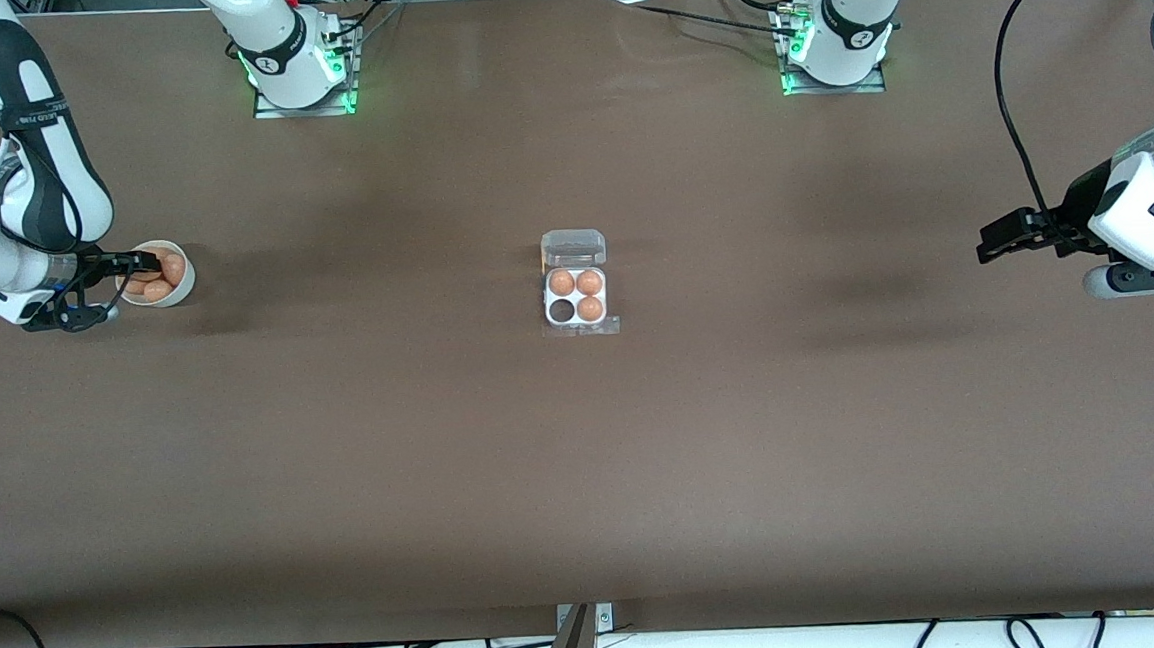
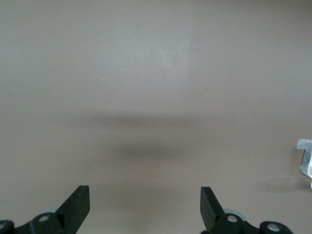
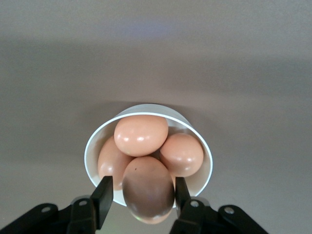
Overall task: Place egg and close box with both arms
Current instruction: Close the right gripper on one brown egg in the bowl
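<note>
Brown and bare but for two items, the bench [image 1: 586, 464] fills the front view. At its middle sits the box [image 1: 577, 299], clear lid tipped back toward the robots' bases, three cells filled and the one nearest the camera on the right arm's side vacant. Toward the right arm's end stands a white bowl [image 1: 177, 284] of eggs, with the right gripper [image 1: 137, 260] reaching into it. The left gripper [image 1: 995, 239] hangs over bare bench toward the left arm's end, waiting.

From the left wrist view, that gripper [image 2: 145, 202] has its jaws spread wide with nothing between them; a corner of the box's lid [image 2: 305, 156] shows at the frame edge.

From the right wrist view, the jaws flank the egg [image 3: 148, 187] on top of the pile in the bowl [image 3: 200, 141], still closing and not yet touching its sides.

Risks, as I judge them: a smooth egg can slip from a light pinch, too firm a squeeze could crack it, and lifting may roll its neighbours.
</note>
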`<state>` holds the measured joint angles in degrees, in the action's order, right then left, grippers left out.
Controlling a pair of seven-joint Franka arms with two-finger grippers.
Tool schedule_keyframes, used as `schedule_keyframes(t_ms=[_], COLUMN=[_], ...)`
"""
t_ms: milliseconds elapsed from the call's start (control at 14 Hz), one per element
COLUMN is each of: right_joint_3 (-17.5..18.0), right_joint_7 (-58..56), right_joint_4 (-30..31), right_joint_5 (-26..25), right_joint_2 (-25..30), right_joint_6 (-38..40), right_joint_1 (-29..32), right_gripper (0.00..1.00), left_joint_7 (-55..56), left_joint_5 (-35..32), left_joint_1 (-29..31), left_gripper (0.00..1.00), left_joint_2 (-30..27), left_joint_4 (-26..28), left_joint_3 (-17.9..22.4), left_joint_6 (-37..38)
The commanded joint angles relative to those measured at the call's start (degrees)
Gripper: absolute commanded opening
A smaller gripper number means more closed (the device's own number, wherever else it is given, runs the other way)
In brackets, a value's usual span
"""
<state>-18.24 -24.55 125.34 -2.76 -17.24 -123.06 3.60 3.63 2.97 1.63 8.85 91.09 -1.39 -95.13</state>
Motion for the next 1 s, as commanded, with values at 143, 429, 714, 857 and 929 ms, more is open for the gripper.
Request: schedule_keyframes(t_ms=[143, 429, 714, 857, 929], right_joint_3=[0.1, 0.1, 0.1, 0.1, 0.1], right_joint_7=[-1.2, -1.2, -1.2, -1.2, -1.2], right_joint_4=[0.2, -0.1, -0.2, -0.3, -0.6], right_joint_5=[1.0, 1.9, 1.9, 2.0, 2.1], right_joint_2=[0.4, 0.3, 0.3, 0.3, 0.3], right_joint_6=[0.9, 1.8, 2.0, 2.0, 2.1], right_joint_1=[0.4, 0.4, 0.5, 0.4, 0.4], right_gripper=[0.44, 0.39, 0.34, 0.33, 0.32], left_joint_7=[-1.3, -1.3, -1.3, -1.3, -1.2], left_joint_5=[1.0, 1.0, 1.0, 1.0, 1.0], left_joint_1=[0.7, 0.7, 0.7, 0.7, 0.7], left_gripper=[1.00, 1.00, 1.00, 1.00, 1.00], left_joint_2=[0.4, 0.4, 0.4, 0.4, 0.4], left_joint_4=[-1.1, -1.1, -1.1, -1.1, -1.1], left_joint_3=[-0.3, -0.3, -0.4, -0.4, -0.3], left_joint_6=[1.1, 1.1, 1.1, 1.1, 1.1])
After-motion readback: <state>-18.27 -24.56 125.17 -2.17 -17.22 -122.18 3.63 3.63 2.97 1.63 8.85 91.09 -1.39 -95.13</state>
